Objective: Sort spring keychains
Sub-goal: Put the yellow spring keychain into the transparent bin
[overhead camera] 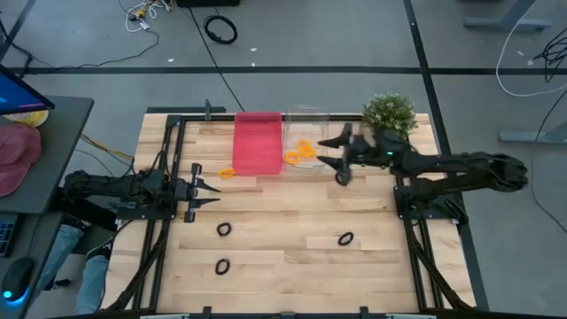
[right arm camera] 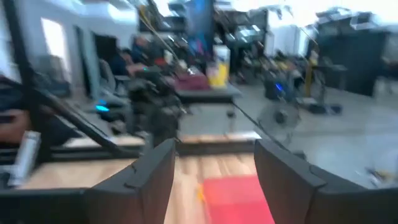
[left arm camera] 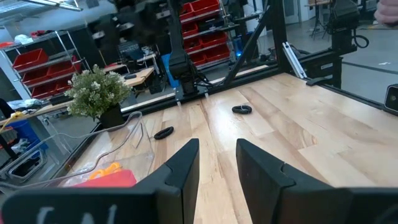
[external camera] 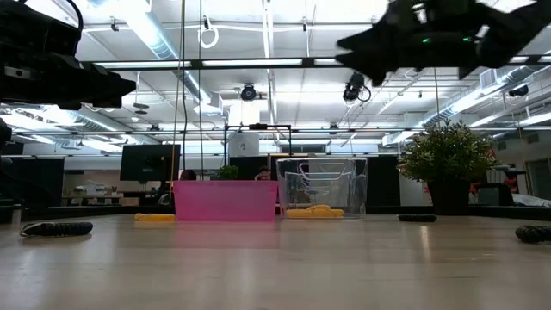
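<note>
A: Table [overhead camera: 292, 257] edges first. What sits along the far one?

B: Pink bin [overhead camera: 257, 143] and clear bin [overhead camera: 306, 142], side by side and touching, with a potted plant [overhead camera: 390, 112] in the far right corner. The rest of the wooden top is mostly bare.

A: And the spring keychains?

B: Three orange ones [overhead camera: 300, 151] lie inside the clear bin. Another orange keychain [overhead camera: 227, 173] rests on the wood just beside the pink bin's near-left corner. Three black keychains [overhead camera: 223, 229] lie well apart on the near half: one left of centre, one [overhead camera: 222, 265] nearer the front edge, one [overhead camera: 345, 238] to the right. A fourth black one [overhead camera: 342, 176] lies just beside the clear bin, under the right arm.

A: Where is the right claw?

B: The right claw [overhead camera: 330, 151] hangs above the clear bin's right edge, raised well off the wood in the low view. Its fingers stand spread, nothing between them.

A: The left one?

B: The left claw [overhead camera: 211, 191] waits near the left edge, pointing inward, fingers parted with a narrow gap and holding nothing.

A: Open room?

B: The broad middle between the two arms is free, apart from those scattered black loops.
</note>
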You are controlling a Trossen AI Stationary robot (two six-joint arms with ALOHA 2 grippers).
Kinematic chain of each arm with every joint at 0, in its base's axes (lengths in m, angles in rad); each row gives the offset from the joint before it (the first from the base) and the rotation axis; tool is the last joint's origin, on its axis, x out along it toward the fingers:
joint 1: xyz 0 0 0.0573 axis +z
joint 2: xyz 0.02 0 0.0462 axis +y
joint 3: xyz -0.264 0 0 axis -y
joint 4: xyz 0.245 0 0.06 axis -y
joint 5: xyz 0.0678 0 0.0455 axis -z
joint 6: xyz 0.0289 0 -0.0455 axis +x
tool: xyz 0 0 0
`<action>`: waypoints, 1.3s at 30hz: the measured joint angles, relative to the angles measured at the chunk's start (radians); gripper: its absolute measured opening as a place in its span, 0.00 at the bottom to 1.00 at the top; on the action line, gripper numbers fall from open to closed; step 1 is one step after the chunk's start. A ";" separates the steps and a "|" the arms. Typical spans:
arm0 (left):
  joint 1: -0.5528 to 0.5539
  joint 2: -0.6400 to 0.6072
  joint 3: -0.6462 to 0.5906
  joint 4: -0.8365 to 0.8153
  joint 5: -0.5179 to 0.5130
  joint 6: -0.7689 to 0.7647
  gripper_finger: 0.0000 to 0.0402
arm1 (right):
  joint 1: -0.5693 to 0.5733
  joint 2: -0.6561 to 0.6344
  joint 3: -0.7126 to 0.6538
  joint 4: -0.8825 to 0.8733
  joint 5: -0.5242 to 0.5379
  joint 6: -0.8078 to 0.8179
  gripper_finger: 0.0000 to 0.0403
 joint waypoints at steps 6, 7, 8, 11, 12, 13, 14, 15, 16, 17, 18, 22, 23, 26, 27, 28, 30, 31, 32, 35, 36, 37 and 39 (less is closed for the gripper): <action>0.000 0.000 0.000 0.000 0.000 0.000 0.28 | -0.057 -0.217 -0.104 -0.005 -0.154 0.033 0.55; 0.000 0.000 0.000 0.000 0.000 0.000 0.28 | -0.062 -0.250 -0.117 0.000 -0.157 0.040 0.55; 0.000 0.000 0.000 0.000 0.000 0.000 0.28 | -0.066 -0.280 -0.132 0.006 -0.155 0.043 0.55; 0.000 0.000 0.000 0.000 0.000 0.000 0.28 | -0.072 -0.358 -0.170 0.000 -0.133 0.044 0.55; 0.000 0.000 0.000 0.000 0.000 0.000 0.28 | -0.072 -0.380 -0.179 0.001 -0.133 0.044 0.55; 0.000 0.000 0.000 0.000 0.000 0.000 0.28 | -0.072 -0.402 -0.188 0.009 -0.133 0.044 0.55; 0.000 0.000 0.000 0.000 0.000 0.000 0.28 | -0.071 -0.428 -0.204 0.020 -0.133 0.044 0.55; 0.000 0.000 0.000 0.000 0.000 0.000 0.28 | -0.068 -0.453 -0.226 0.042 -0.133 0.045 0.55; 0.000 0.000 0.000 0.000 0.000 0.000 0.28 | -0.065 -0.473 -0.247 0.079 -0.132 0.050 0.55; 0.000 0.000 0.000 0.000 0.000 0.000 0.28 | -0.058 -0.487 -0.268 0.128 -0.122 0.056 0.55; 0.000 0.000 0.000 0.000 0.000 0.000 0.28 | -0.049 -0.502 -0.291 0.172 -0.104 0.064 0.55; 0.000 0.000 0.000 0.000 0.000 0.000 0.28 | 0.002 -0.557 -0.334 0.202 -0.026 0.042 0.55; 0.000 0.000 0.000 0.000 0.000 0.000 0.28 | 0.017 -0.567 -0.336 0.187 -0.008 0.038 0.55; 0.000 0.000 0.000 0.000 0.000 0.000 0.28 | 0.057 -0.603 -0.336 0.174 0.007 0.015 0.55; 0.000 0.000 0.000 0.000 0.000 0.000 0.28 | 0.067 -0.620 -0.336 0.172 0.008 0.010 0.55; 0.000 0.000 0.000 0.000 0.000 0.000 0.28 | 0.076 -0.640 -0.336 0.161 0.008 0.009 0.55; 0.000 0.000 0.000 0.000 0.000 0.000 0.28 | 0.088 -0.684 -0.336 0.123 0.013 -0.001 0.55; 0.000 0.000 0.000 0.000 0.000 0.000 0.28 | 0.093 -0.706 -0.336 0.091 0.030 -0.002 0.55; 0.000 0.000 0.000 0.000 0.000 0.000 0.28 | 0.097 -0.731 -0.336 0.059 0.050 -0.005 0.55; 0.000 0.000 0.000 0.000 0.000 0.000 0.28 | 0.102 -0.804 -0.336 -0.005 0.068 -0.017 0.55; 0.000 0.000 0.000 0.000 0.000 0.000 0.28 | 0.102 -0.828 -0.336 -0.021 0.065 -0.018 0.55; 0.000 0.000 0.000 0.000 0.000 0.000 0.28 | 0.102 -0.851 -0.336 -0.038 0.061 -0.018 0.55; 0.000 0.000 0.000 0.000 0.000 0.000 0.28 | 0.102 -0.895 -0.336 -0.084 0.061 -0.016 0.55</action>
